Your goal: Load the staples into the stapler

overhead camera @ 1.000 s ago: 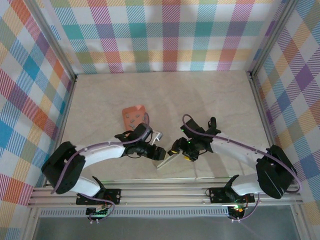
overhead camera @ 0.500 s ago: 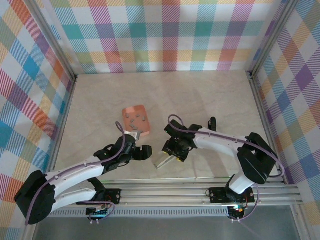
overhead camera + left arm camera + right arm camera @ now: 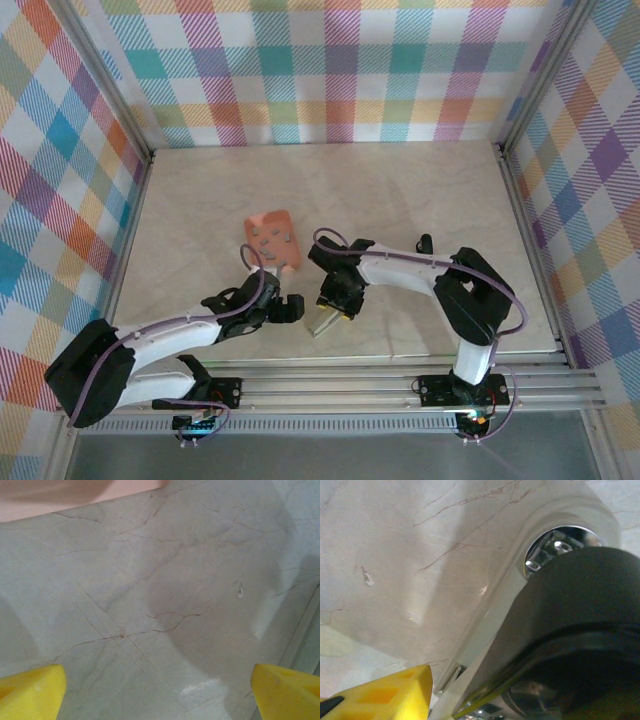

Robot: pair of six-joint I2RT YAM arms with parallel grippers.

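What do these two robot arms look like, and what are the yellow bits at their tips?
The left arm and right arm have white segments linked by bulky black joints. A thin purple cable loops along each. The yellow bits are the fingers, bright wedge-shaped blocks.

Grey staples [image 3: 268,238], salmon-pink tray [image 3: 288,256]

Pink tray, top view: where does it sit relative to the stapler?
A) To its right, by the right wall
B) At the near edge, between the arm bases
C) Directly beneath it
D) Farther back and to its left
D: the pink tray lies farther from the arm bases than the stapler and to its left, with bare table between them.
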